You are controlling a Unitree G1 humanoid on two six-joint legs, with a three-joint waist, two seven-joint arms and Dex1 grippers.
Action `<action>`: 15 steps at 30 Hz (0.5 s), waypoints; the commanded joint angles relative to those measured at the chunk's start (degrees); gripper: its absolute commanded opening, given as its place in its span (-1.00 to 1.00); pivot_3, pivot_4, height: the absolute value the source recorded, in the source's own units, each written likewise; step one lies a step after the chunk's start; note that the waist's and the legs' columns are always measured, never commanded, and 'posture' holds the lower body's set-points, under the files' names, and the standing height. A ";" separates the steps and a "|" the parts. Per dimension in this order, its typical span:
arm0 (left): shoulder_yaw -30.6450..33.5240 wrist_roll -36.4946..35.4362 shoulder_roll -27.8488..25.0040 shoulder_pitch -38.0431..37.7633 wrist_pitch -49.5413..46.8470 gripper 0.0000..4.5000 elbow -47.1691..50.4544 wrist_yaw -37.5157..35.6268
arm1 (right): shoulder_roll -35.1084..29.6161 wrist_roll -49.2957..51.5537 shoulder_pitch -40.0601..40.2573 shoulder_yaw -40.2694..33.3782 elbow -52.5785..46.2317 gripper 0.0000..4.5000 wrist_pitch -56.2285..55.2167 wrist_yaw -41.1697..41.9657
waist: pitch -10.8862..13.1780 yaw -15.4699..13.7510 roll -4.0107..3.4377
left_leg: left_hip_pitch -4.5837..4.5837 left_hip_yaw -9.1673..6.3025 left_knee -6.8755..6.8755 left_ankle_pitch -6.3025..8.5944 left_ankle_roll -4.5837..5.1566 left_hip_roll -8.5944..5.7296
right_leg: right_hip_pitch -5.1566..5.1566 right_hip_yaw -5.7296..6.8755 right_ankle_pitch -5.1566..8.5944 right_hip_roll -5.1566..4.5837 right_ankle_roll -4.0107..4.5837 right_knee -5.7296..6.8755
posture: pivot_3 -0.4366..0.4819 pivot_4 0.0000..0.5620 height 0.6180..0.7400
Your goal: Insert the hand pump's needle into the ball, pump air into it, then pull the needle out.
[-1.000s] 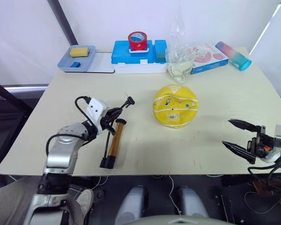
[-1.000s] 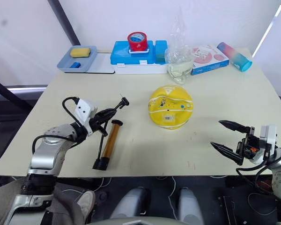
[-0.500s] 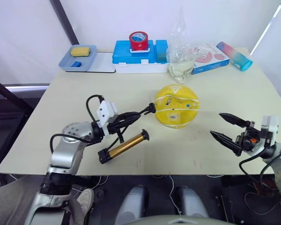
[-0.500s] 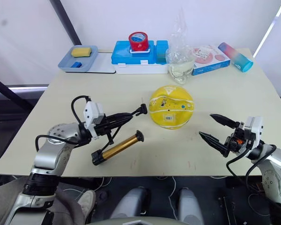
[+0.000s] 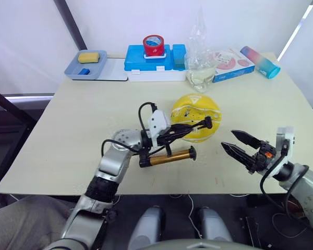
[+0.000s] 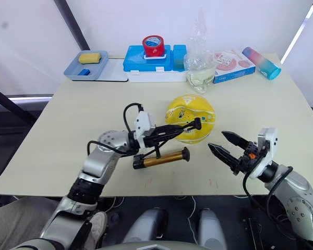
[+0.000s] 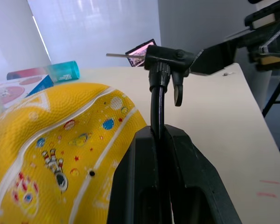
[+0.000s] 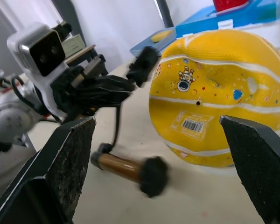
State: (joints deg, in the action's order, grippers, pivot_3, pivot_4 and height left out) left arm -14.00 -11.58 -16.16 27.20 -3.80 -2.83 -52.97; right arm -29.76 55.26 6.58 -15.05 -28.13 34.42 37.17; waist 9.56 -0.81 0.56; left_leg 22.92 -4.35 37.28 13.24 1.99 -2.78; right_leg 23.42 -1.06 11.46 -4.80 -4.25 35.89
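- The yellow rubber ball [image 5: 195,117] with white seam lines sits mid-tabletop [image 5: 68,130], dented, its small dark valve hole facing the claws.
- The slim copper-orange hand pump [image 5: 168,156] lies just in front of the ball.
- The left claw [image 7: 161,154] is clamped on the black hose, carrying the thin metal needle [image 7: 119,55] near the ball's front, likely bringing it to the right claw.
- The right claw [image 5: 237,145], spread open, waits beside the ball.

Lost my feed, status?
Left pincer shut on hose, needle beside ball, not in. Right pincer open. Pump on table.
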 commanded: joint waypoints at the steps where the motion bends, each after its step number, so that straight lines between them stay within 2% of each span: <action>1: -1.36 3.04 2.34 2.05 5.28 -0.92 -2.47 2.47 | 0.34 6.45 0.14 -1.84 -3.76 1.00 3.74 -5.50 | 0.01 0.05 0.02 | 0.00 0.00 0.00 0.00 0.00 -0.01 | 0.00 0.00 0.00 0.00 0.00 0.00 | -0.05 -0.47 0.99; 6: -2.49 4.28 5.11 2.99 8.26 -0.92 -5.72 3.13 | 2.13 11.87 -0.29 -1.90 -4.59 1.00 5.75 -12.15 | 0.01 0.05 0.01 | 0.01 -0.01 0.00 0.00 0.00 0.00 | 0.00 0.01 0.00 0.02 0.00 0.00 | -0.05 -0.47 0.99; 11: -3.44 4.91 7.41 2.84 10.66 -0.92 -7.25 3.36 | 7.94 18.36 -1.49 -1.68 -4.67 1.00 4.70 -21.52 | 0.01 0.06 0.01 | 0.01 -0.01 0.00 0.00 0.01 0.01 | 0.00 0.01 0.05 0.03 -0.09 0.00 | -0.05 -0.47 0.99; 15: -4.02 5.55 8.75 3.13 12.64 -0.92 -8.45 3.96 | 9.49 20.26 -1.97 -2.01 -4.46 1.00 3.98 -25.26 | 0.01 0.07 0.01 | 0.01 -0.01 0.00 0.00 0.01 -0.01 | 0.00 0.00 0.04 0.02 -0.08 0.00 | -0.05 -0.47 0.99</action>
State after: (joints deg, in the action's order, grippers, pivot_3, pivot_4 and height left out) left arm -17.83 -6.25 -8.24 29.17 6.69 -12.09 -49.67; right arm -20.54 73.55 5.40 -15.68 -30.58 39.69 13.42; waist 9.57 -0.74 0.57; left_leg 22.93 -4.36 37.28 13.24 2.00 -2.79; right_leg 23.42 -1.06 11.50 -4.78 -4.33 35.88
